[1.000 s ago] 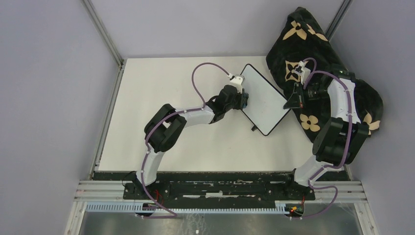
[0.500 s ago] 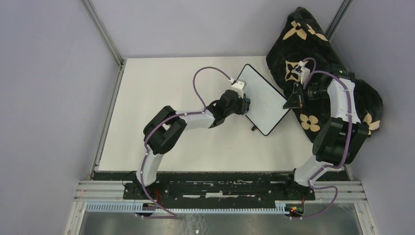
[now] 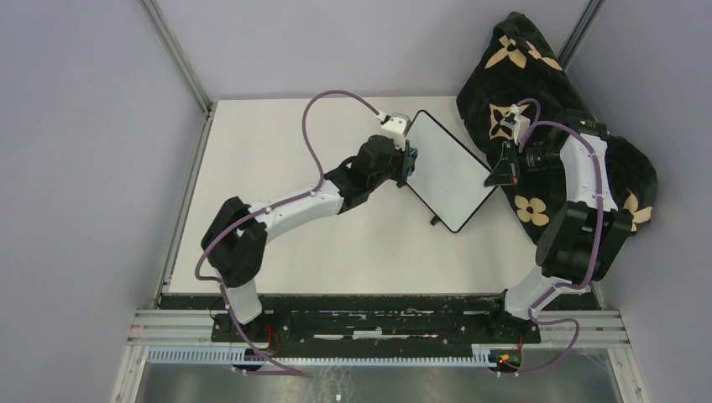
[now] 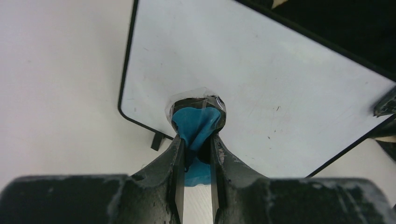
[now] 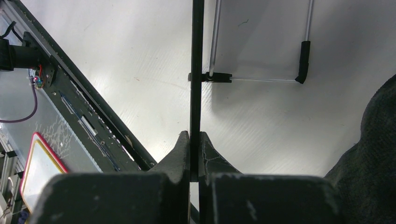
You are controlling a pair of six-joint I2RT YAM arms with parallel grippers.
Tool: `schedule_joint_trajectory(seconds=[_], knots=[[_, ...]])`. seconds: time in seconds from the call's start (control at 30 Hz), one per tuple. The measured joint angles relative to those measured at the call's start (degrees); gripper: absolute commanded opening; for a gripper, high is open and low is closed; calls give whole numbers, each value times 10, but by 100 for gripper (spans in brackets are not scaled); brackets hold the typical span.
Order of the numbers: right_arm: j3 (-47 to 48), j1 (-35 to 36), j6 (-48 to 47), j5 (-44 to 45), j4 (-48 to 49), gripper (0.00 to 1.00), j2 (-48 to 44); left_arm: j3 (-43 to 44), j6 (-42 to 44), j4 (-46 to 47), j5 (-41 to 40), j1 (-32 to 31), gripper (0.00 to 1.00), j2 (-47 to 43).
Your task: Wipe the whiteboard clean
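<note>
Left gripper (image 4: 196, 142): clenched on eraser (image 4: 195, 119).
Right gripper (image 5: 195, 136): pinching board (image 4: 289, 74) edge.
Change: eraser lifted off board; board beyond fingertips nearly clean.

Left arm (image 3: 290, 206) stretched forward, elbow low; left gripper (image 3: 408, 161) at the left edge of the whiteboard (image 3: 449, 172), jaws pinched on a blue eraser (image 4: 196, 122); right arm (image 3: 588, 218) folded upright beside the whiteboard; right gripper (image 3: 497, 178) clamped on the whiteboard's right edge.
</note>
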Motion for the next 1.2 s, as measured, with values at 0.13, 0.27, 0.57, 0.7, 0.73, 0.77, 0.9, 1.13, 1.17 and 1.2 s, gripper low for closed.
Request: schedule_joint_trajectory(seconds=[0.13,0.27,0.57,0.7,0.73,0.77,0.9,1.13,1.17,1.2], knots=[[0,0,2,0,0,1,1,6,8,-48,-30,3,3,-60],[0,0,7,0,3,1,5,6,8,-101,-53,6,3,-107],[0,1,17,5,3,34,14,-57,6,-190,-67,8,4,-211],[0,6,17,8,-7,44,21,-103,6,-215,-72,8,4,-259],[0,6,17,9,-8,45,21,-112,6,-220,-73,8,4,-269],[0,7,18,9,-9,45,21,-121,5,-225,-74,8,5,-280],[0,7,20,16,-10,48,17,-143,1,-242,-85,8,5,-319],[1,3,37,26,-5,55,-16,-163,1,-265,-106,8,6,-372],[1,2,42,30,-3,56,-24,-166,0,-270,-111,8,7,-379],[2,0,48,34,0,56,-31,-169,-1,-276,-116,8,7,-384]])
